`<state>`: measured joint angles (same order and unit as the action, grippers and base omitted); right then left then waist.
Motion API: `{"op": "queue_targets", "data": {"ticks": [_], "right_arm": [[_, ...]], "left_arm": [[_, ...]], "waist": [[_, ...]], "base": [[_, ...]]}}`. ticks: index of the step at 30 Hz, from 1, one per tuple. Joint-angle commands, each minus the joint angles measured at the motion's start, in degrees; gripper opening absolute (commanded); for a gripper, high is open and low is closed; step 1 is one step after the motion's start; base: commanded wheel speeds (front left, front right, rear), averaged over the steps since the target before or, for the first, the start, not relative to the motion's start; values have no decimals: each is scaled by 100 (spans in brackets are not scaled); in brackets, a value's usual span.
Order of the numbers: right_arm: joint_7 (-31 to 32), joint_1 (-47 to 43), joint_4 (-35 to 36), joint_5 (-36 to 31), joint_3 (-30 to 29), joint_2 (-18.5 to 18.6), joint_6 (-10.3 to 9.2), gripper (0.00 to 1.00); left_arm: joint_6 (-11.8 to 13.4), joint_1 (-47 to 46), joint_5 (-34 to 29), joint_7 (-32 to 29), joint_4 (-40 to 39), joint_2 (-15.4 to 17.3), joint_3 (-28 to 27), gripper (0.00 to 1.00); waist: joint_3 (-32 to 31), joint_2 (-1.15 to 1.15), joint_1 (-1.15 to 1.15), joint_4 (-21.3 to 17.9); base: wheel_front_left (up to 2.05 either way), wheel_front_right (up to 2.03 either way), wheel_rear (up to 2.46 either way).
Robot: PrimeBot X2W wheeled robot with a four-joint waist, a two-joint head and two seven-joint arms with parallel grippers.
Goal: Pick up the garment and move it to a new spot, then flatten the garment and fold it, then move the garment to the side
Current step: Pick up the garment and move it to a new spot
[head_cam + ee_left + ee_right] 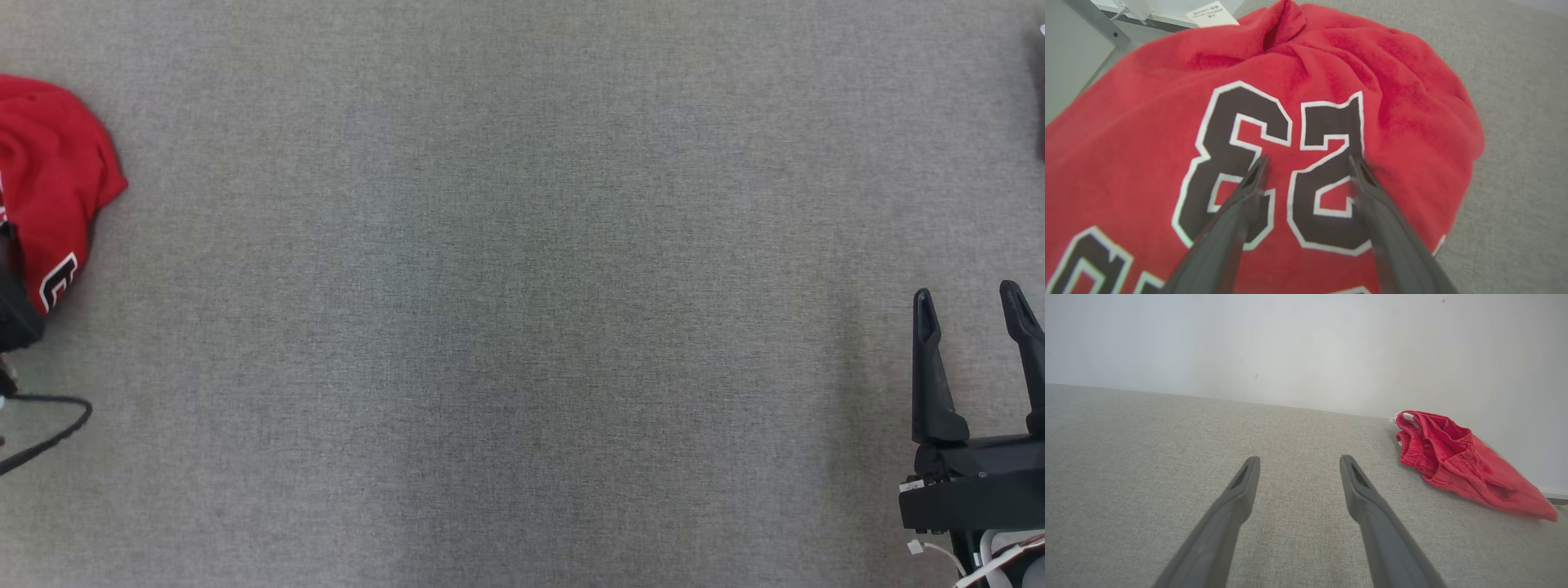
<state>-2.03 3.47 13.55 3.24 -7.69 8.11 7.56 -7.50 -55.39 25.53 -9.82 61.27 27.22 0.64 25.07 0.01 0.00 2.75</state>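
Your left claw (pixel 1308 160) is wide open in the left wrist view, both fingers spread with nothing pinched between them. The tips sit right over the garment (pixel 1372 102), on its big black numerals edged in white, which read upside down mid-frame. You can't tell from here whether the tips touch the fabric or hang just above it. The garment is red and rumpled, bunched into a fold at the top of the frame, and it covers most of the picture. A white label (pixel 1212 14) pokes out behind it at the upper left.

In the head view that same garment (pixel 49 180) lies heaped at the far left edge of the grey table (pixel 522 327), with a dark cable (pixel 49 425) looping just below it.

Your right claw (pixel 967 291) is at the lower right, open too, fingers pointing up the frame, well apart from the garment. In the right wrist view the right claw (pixel 1299 458) frames bare table and holds nothing. Off to the right of the frame, another crumpled red cloth (pixel 1453 465) with a gathered waistband lies against the pale wall (pixel 1290 335).
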Motion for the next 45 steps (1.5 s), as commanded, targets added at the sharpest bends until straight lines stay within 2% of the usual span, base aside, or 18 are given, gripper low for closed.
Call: {"op": "queue_targets", "data": {"ticks": [1,6,7,8,14,21,24,28,33,39,45], "right_arm": [[22,24,35,-19,13,27,-13,100],[33,34,26,3,8,40,-13,100],[34,39,10,8,7,45,-13,100],[29,40,-2,13,4,48,-13,100],[-6,19,-64,-18,24,-28,-13,100],[-176,-40,-383,97,92,-101,-13,100],[-287,-82,-588,155,146,-158,-13,100],[-430,-157,-847,199,191,-264,-13,100],[-654,-223,-1215,265,208,-382,-13,100],[-920,-251,-1688,382,305,-479,-13,100],[-1087,-258,-2058,482,382,-513,-13,100]], "left_arm": [[10,15,151,-137,200,-31,4,100],[9,116,345,-322,561,-59,89,100],[9,128,295,-304,603,-30,156,35],[10,120,264,-196,630,13,182,0],[11,-92,127,348,625,147,308,0],[16,-465,4,1450,383,224,378,0],[14,-668,-98,1894,137,179,511,0],[11,-906,-297,2193,-319,90,772,0],[9,-1120,-351,2178,-1207,-122,1193,0],[8,-1075,-232,1752,-2383,-426,1632,0],[70,-718,-80,1289,-3470,-953,1989,0]], "waist": [[0,-1,0,-35],[-4,-1,0,-94],[-14,-1,0,-100],[-24,-1,0,-102],[-178,-1,0,-56],[-613,-1,0,37],[-841,-1,0,35],[-1113,-1,0,-33],[-1378,-1,0,-251],[-1639,-1,0,-734],[-1840,-1,0,-1287]], "base": [[0,0,0],[0,0,0],[0,0,0],[0,0,0],[0,0,0],[0,0,0],[0,0,0],[0,0,0],[0,0,0],[0,0,0],[0,0,0]]}}
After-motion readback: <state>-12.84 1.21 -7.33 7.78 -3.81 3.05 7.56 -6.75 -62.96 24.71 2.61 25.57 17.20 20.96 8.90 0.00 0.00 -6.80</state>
